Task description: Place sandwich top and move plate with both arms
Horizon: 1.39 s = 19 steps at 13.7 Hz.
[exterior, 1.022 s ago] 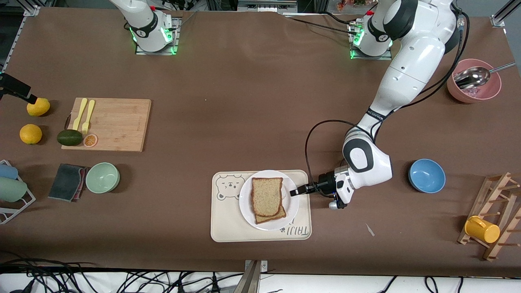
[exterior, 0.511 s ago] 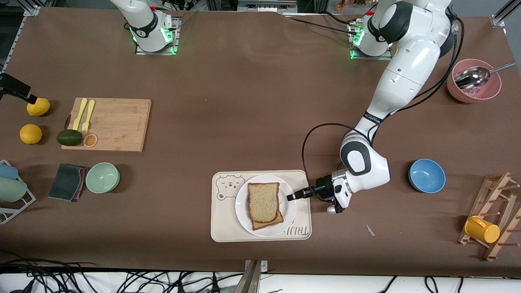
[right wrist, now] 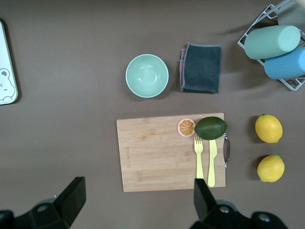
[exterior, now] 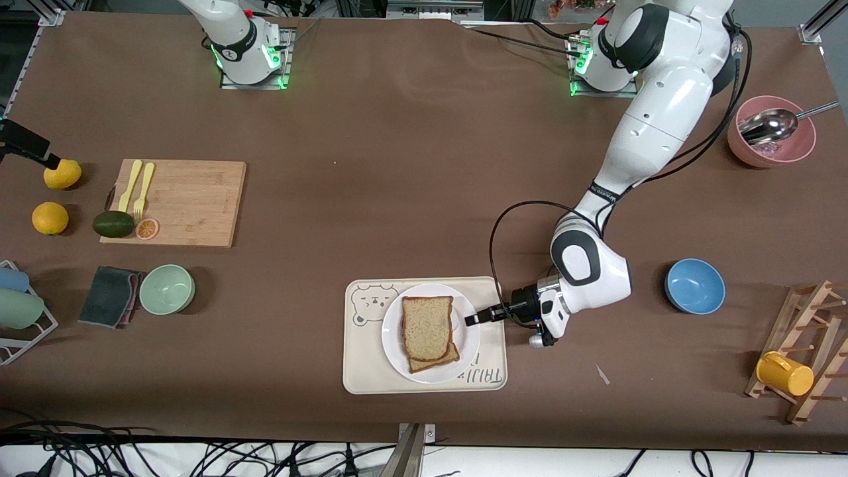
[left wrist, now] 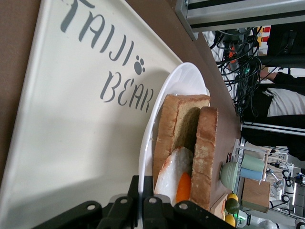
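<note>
Low in the frame's center, the plate (exterior: 431, 333) sits on the cream bear tray (exterior: 371, 368), with the sandwich top (exterior: 427, 327) lying over the darker slice (exterior: 444, 358) (egg filling shows between them in the left wrist view). The left gripper (exterior: 471, 320) is clenched on the plate's rim. The right gripper (right wrist: 136, 200) waits, spread wide, over the wooden cutting board (right wrist: 159, 155) on the tabletop (exterior: 397, 185).

A matt brown covering is seen across the counter (exterior: 411, 165). The plate (exterior: 397, 344) is glossy, smooth white; the tray (exterior: 361, 371) is matt cream. A porous, speckled crumb is shown by the sandwich top (exterior: 427, 328). The cutting board (exterior: 192, 202) is grained wood, the spoon (exterior: 772, 126) polished metal, the cloth (exterior: 109, 296) soft fabric.
</note>
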Motion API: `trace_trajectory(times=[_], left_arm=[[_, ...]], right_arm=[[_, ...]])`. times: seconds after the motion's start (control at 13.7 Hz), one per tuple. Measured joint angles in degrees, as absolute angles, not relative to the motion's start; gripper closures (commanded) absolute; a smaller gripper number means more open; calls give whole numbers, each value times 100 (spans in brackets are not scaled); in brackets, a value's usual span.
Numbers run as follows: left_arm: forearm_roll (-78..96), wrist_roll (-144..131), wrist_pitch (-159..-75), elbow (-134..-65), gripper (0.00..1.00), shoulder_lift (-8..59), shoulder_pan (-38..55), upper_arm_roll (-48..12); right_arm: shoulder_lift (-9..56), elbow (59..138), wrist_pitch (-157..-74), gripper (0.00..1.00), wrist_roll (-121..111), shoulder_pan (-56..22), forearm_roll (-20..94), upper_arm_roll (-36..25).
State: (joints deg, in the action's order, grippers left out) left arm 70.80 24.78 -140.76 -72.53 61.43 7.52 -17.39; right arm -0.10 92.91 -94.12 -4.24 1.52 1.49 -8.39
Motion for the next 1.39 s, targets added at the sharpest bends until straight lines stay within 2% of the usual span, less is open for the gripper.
trace_trajectory(times=[0.22,0.44,0.58,0.8,0.95,1.24,1.31,1.39], left_arm=[[7080,2478,-14076,-7253,96,6143,753,-1733],[7080,2478,-14078,-7247,85,6143,752,-1728],[7080,2478,-14078,-7234,74,6143,751,-1727],[7080,2478,-14078,-7221,65,6143,742,-1721],[7080,2479,-14078,-7198,52,6142,720,-1711],[6954,2480,-14074,-7151,7,6131,695,-1692],[6921,2480,-14074,-7151,0,6123,691,-1692],[6903,2480,-14074,-7151,0,6118,682,-1692]], right_arm=[[-10,9291,-9412,0,-424,152,149,-839],[-10,9291,-9414,0,-424,152,149,-839],[-10,9291,-9414,0,-424,152,149,-839],[-10,9291,-9416,0,-424,152,149,-839],[-10,9291,-9416,0,-424,152,149,-839],[-10,9291,-9418,0,-424,152,149,-839],[-10,9291,-9418,0,-424,152,149,-839],[-10,9291,-9418,0,-424,152,149,-839]])
